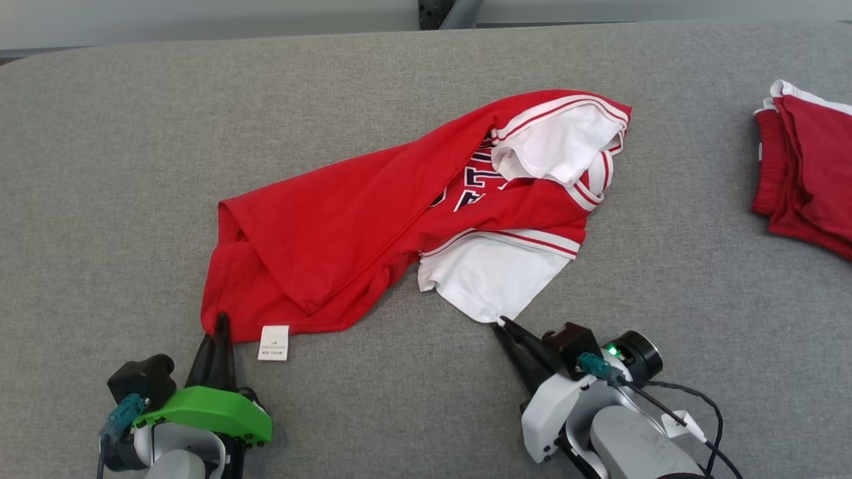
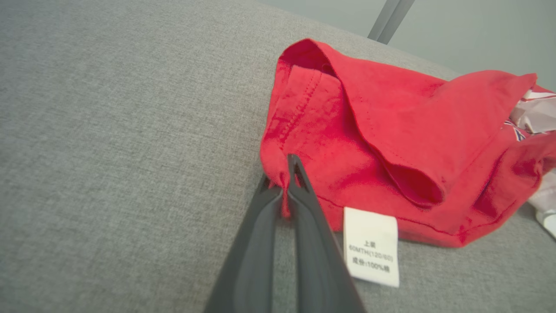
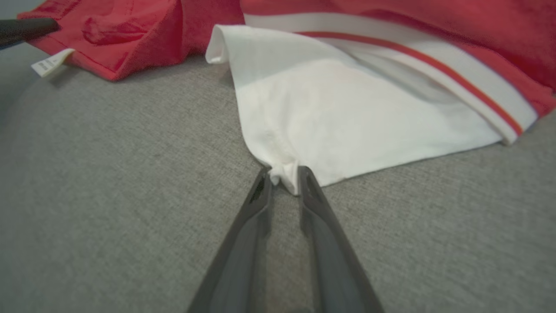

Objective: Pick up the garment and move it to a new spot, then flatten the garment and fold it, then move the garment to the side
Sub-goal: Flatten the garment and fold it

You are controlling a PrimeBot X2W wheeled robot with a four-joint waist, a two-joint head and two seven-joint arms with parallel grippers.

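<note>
One red-and-white garment is seen crumpled at centre of grey padded surface. Its red hem corner, nr the white label, is clamped by the closed left gripper; its white sleeve corner is pinched by the right gripper, jaws nearly closed.

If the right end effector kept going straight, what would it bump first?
The white sleeve of the shirt. The right end effector is pinching that sleeve's corner between its tips, so it would push straight into the cloth.
</note>
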